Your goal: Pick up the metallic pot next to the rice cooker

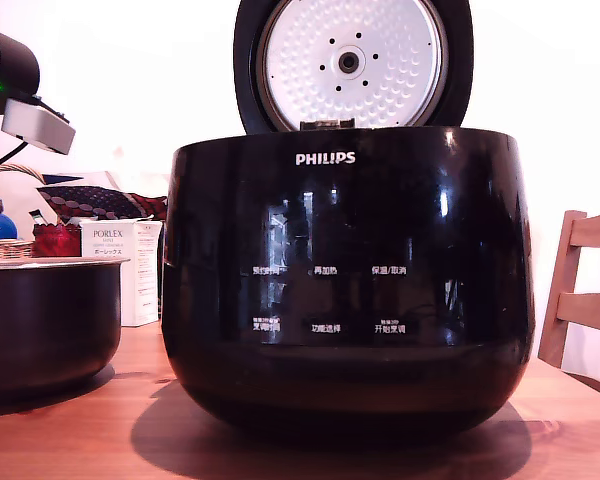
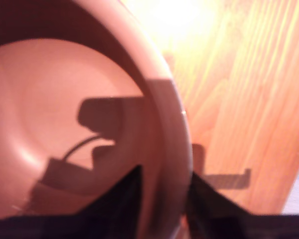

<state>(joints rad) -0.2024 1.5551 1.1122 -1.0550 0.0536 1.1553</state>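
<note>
Exterior view: backdrop at 12 o'clock overexposed to near white. The rice cooker (image 1: 348,280) carries mirror-like glare streaks on its glossy front and casts a broad soft shadow on the table (image 1: 80,430) toward 6 o'clock. Focus acceptable.

Wrist view: soft throughout, warm orange cast. Blown-out hotspot on the wood at 12 o'clock. Hard-edged shadows lie inside the metallic pot (image 2: 65,124); the gripper (image 2: 162,196) is a blurred dark silhouette.
</note>
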